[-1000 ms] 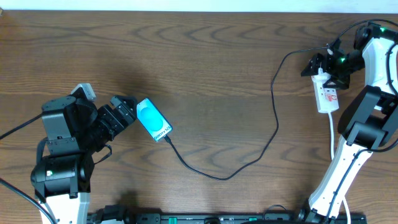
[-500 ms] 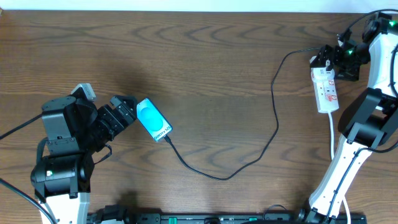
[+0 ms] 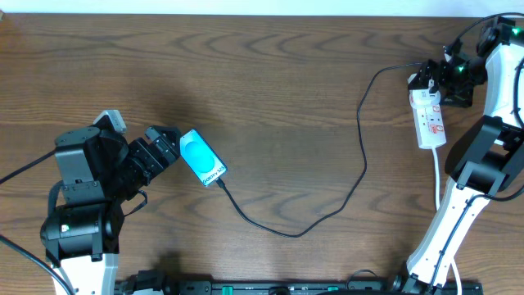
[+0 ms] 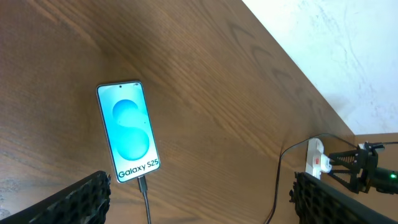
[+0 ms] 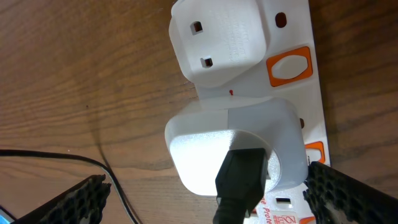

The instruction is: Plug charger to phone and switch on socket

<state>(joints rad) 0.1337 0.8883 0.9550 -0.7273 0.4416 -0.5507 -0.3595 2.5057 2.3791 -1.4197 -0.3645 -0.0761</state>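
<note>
Left wrist view: the left gripper [image 4: 202,208] has its jaws spread wide with nothing in them, one dark finger in each lower corner. Just ahead of them the phone [image 4: 129,140] lies flat on the wooden table [image 4: 236,93], screen up, glowing cyan, with a white band reading "Galaxy S25". The charger [image 4: 145,190] meets the phone's bottom edge and trails off as a thin black line.

In the right wrist view the right gripper [image 5: 208,199] also stands wide apart and holds nothing. Between its fingers shows a white adapter [image 5: 205,149] with a black connector [image 5: 242,177] in it, seated on the socket [image 5: 298,18]. Beyond it sit a second white plug [image 5: 217,43] and orange switches [image 5: 289,67]. Red lettering at the frame's bottom edge reads only "Prote".

Overhead, the socket lies at the table's far right, well apart from the phone.
</note>
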